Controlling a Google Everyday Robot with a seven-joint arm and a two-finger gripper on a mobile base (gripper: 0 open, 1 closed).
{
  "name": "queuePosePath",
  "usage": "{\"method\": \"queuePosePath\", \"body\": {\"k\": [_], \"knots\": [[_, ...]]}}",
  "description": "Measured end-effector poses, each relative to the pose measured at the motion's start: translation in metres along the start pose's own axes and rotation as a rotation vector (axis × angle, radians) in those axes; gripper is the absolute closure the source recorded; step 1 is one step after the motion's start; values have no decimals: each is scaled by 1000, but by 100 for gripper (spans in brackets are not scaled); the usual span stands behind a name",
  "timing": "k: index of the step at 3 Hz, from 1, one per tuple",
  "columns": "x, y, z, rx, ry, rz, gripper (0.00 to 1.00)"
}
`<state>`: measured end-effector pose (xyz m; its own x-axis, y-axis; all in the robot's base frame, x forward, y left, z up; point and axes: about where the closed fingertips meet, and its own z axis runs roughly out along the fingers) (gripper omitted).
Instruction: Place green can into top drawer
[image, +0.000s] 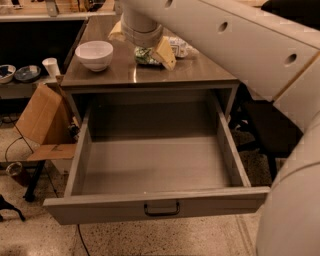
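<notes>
The green can (144, 56) lies on the grey table top (150, 75), mostly hidden under my gripper. My gripper (142, 49) hangs right over the can. Its yellowish fingers (165, 53) stand apart on either side of it, open. The clear plastic bottle (180, 47) lies just right of the can. The top drawer (80, 165) is pulled fully out below the table top. It has nothing in it, and its dark bar handle (161, 209) faces me.
A white bowl (94, 54) stands on the table's left part. A cardboard box (42, 120) leans left of the drawer. A white cup (51, 66) and dishes (15, 73) sit on a low shelf at left. A black chair (280, 130) stands to the right. My white arm (260, 45) fills the upper right.
</notes>
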<state>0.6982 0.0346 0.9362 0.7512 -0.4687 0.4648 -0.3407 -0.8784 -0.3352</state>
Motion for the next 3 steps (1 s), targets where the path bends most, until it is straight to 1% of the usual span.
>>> {"method": "queuePosePath", "body": {"k": [1,2,3], "knots": [[0,0,0,-1,0,0,0],[3,9,18,-52,-2,-20,0],[21,14,51,-114,8,-58,0]]}}
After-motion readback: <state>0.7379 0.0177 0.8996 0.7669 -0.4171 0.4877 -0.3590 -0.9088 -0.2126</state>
